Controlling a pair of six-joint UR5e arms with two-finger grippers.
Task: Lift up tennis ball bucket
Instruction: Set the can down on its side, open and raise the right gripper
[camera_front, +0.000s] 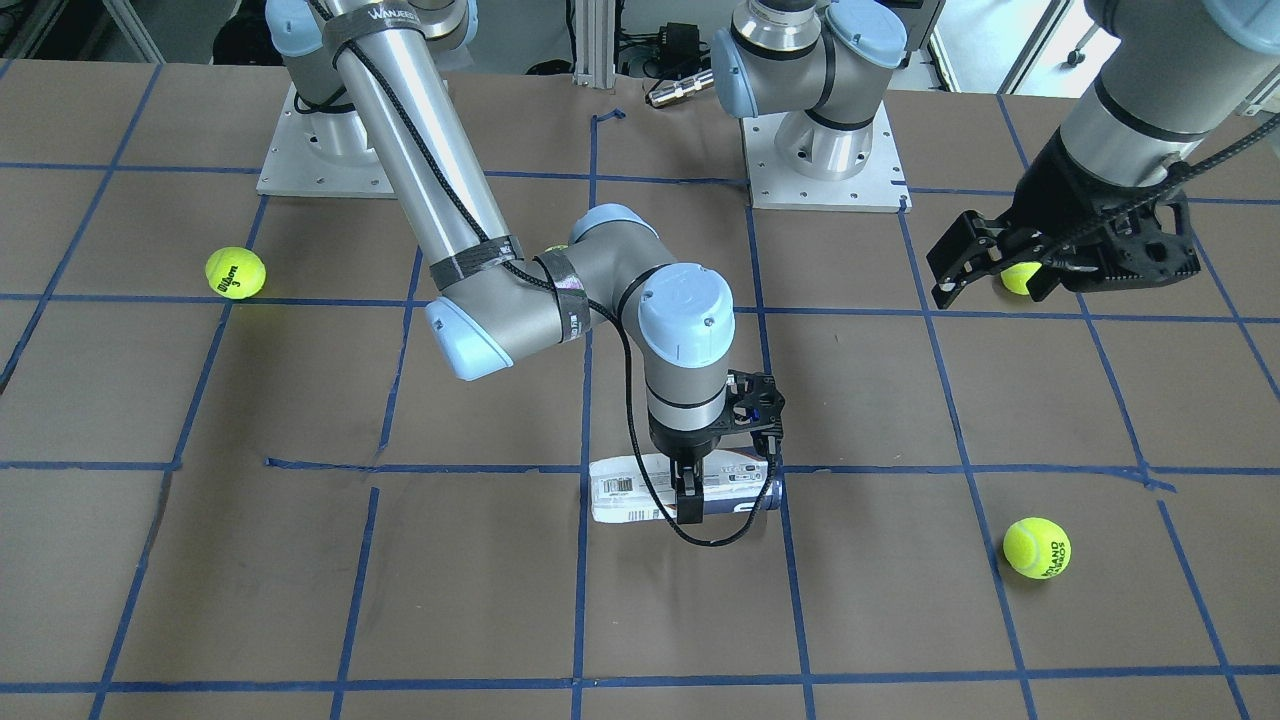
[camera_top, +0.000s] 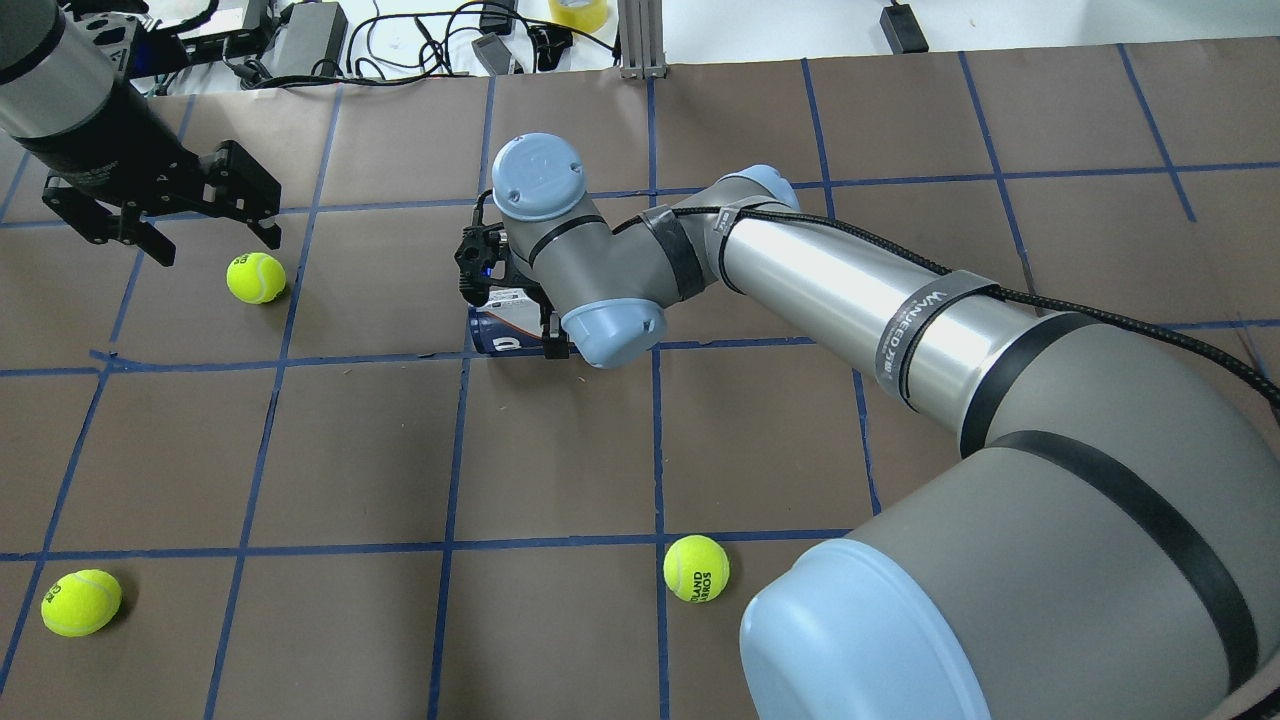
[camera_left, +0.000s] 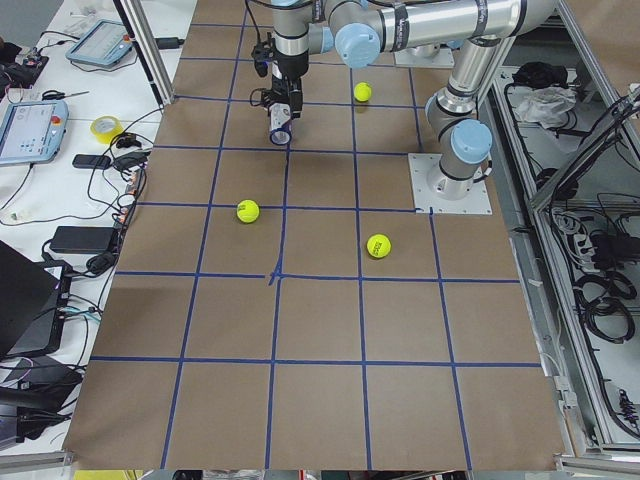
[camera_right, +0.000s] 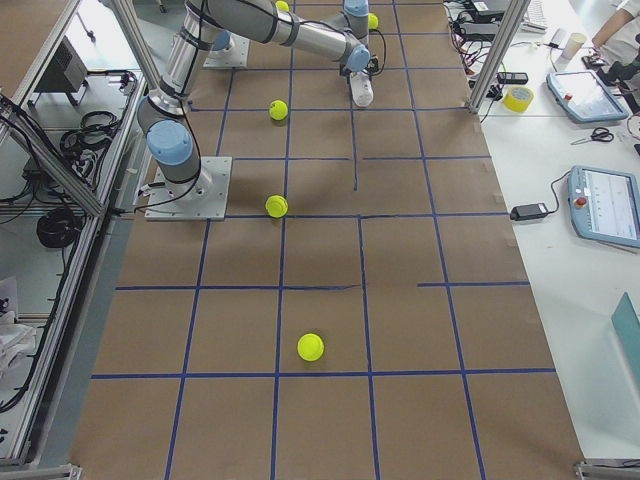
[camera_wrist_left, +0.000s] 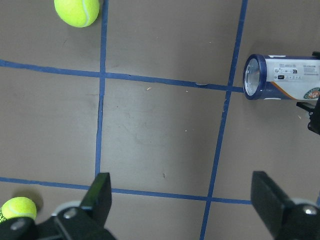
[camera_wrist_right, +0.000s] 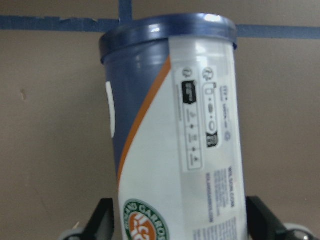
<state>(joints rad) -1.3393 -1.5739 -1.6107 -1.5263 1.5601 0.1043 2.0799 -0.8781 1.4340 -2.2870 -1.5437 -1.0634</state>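
Observation:
The tennis ball bucket (camera_front: 640, 490), a white-labelled tube with a dark navy end, lies on its side on the brown table near the middle. It also shows in the overhead view (camera_top: 497, 332) and the left wrist view (camera_wrist_left: 282, 77). My right gripper (camera_front: 688, 505) points straight down over it, with one jaw on each side of the tube. In the right wrist view the tube (camera_wrist_right: 175, 125) fills the gap between the fingers (camera_wrist_right: 104, 222), which seem to touch it. My left gripper (camera_top: 215, 245) is open and empty, held above the table well to the tube's left.
Several yellow-green tennis balls lie loose on the table: one (camera_top: 256, 277) beneath the left gripper, one (camera_top: 82, 602) at the near left, one (camera_top: 696, 568) by the right arm, one (camera_front: 236, 272) on the robot's right. Cables and gear (camera_top: 300, 30) lie past the far edge.

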